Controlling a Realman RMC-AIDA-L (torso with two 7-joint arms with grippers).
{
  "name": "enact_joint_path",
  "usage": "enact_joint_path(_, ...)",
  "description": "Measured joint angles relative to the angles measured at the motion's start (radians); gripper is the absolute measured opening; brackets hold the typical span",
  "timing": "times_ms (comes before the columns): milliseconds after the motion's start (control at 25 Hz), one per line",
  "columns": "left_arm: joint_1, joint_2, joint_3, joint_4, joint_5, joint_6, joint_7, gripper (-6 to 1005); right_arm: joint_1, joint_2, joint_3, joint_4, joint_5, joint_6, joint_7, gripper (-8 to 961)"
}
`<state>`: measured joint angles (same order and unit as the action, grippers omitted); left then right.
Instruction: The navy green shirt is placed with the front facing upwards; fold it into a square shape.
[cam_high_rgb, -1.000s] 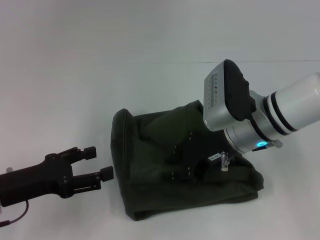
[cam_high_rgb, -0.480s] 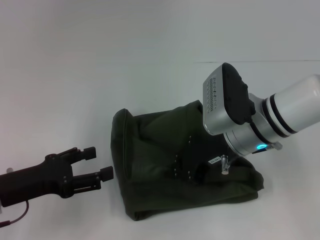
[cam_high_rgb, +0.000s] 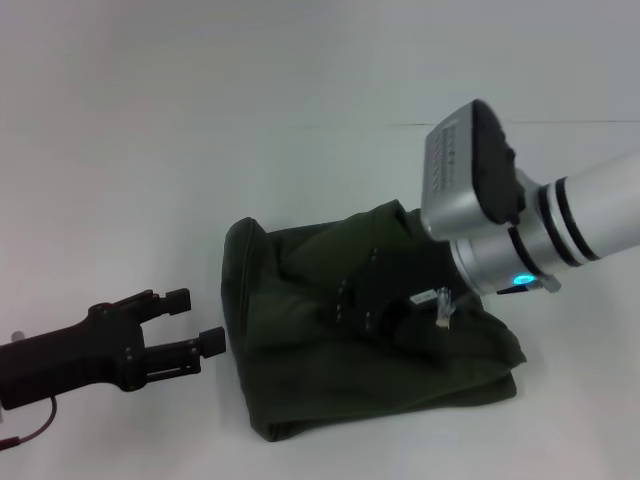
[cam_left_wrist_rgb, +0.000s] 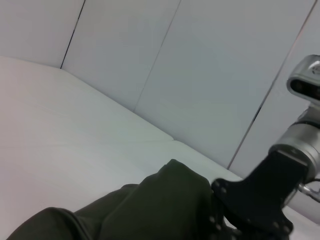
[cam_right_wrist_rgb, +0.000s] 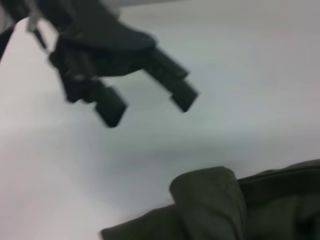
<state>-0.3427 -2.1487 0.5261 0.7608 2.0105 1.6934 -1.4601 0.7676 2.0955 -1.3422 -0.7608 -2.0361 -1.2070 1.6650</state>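
- Two claws are in view, one at each side of the navy green shirt (cam_high_rgb: 360, 340), which lies on the white desk (cam_high_rgb: 200, 150) as a folded, rumpled, roughly square bundle.
- No lettering, brand or neck label can be read on the shirt; only plain dark green cloth faces up.
- Left claw (cam_high_rgb: 195, 322) hovers just beside the shirt's left edge, apart from the cloth, its two black fingers spread wide with nothing between them; the right wrist view shows the same spread fingers (cam_right_wrist_rgb: 182, 95) over bare desk.
- Right claw (cam_high_rgb: 375, 305) reaches down onto the middle of the bundle, its black body low against the cloth; the fingertips are lost against the dark fabric, so I cannot tell whether they are spread or closed.
- A blue-green light (cam_high_rgb: 520, 279) glows on the silver wrist just behind the right claw.
- Seen from the left wrist, a raised hump of the shirt (cam_left_wrist_rgb: 170, 200) sits right against the right claw's black body (cam_left_wrist_rgb: 260, 200).
- Pale wall panels (cam_left_wrist_rgb: 200, 75) stand beyond the desk, well past both claws.
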Motion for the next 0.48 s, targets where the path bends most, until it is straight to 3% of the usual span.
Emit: enact_joint_path(480, -0.011, 0.004, 0.000, 0.000, -0.001, 0.000, 0.001, 921, -0.082, 0.000, 0.111, 0.001, 0.063, 0.107, 0.009, 24)
